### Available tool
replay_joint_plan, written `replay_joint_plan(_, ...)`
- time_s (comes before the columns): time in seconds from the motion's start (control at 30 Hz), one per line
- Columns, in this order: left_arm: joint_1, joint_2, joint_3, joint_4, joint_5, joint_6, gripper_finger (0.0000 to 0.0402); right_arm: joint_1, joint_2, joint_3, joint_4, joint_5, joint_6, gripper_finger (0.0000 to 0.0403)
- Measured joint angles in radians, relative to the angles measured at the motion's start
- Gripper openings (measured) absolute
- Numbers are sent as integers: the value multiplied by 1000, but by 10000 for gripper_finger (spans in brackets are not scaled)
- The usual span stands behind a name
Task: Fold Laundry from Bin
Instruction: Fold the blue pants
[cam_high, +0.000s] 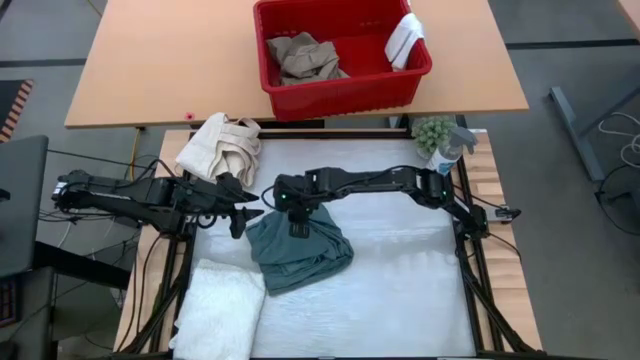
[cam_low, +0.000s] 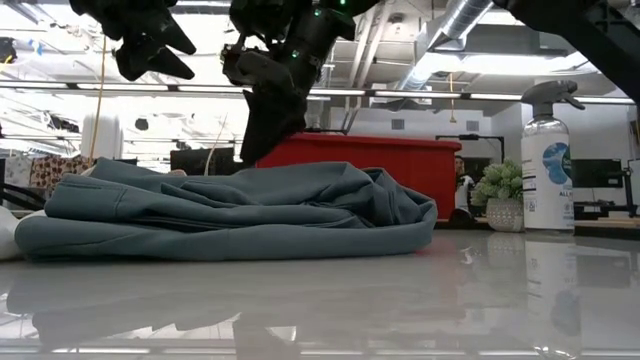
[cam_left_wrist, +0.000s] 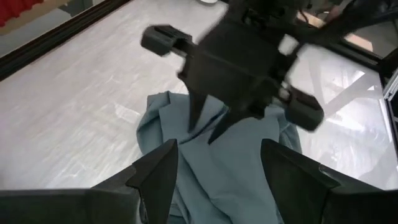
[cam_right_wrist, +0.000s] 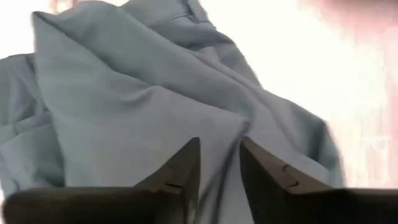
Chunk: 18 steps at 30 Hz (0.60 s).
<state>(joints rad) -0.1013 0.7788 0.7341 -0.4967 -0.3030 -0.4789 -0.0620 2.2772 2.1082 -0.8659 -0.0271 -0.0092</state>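
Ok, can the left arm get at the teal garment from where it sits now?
Probably yes. The left tool hangs open just beside the teal garment, with cloth showing between its fingers in the wrist view. The right tool hovers over the same spot, so the near edge looks crowded.

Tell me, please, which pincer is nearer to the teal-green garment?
The right pincer: it hangs directly over the teal-green garment, tips just above the folds. The left pincer, open, hovers off the garment's edge, toward the cream cloth.
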Motion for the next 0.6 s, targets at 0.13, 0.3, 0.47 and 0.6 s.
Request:
replay_joint_plan(0.13,0,0,0,-16,0,-1,219,-16,1,0,25,-47,1,197)
replay_joint_plan(0.3,0,0,0,-16,0,-4,219,-14,1,0,51,-46,-12,247)
replay_joint_plan(0.47,0,0,0,-16,0,-4,219,9,2,0,115,-47,-93,245)
replay_joint_plan(0.6,0,0,0,-16,0,-10,219,12,17,0,130,-35,-107,236)
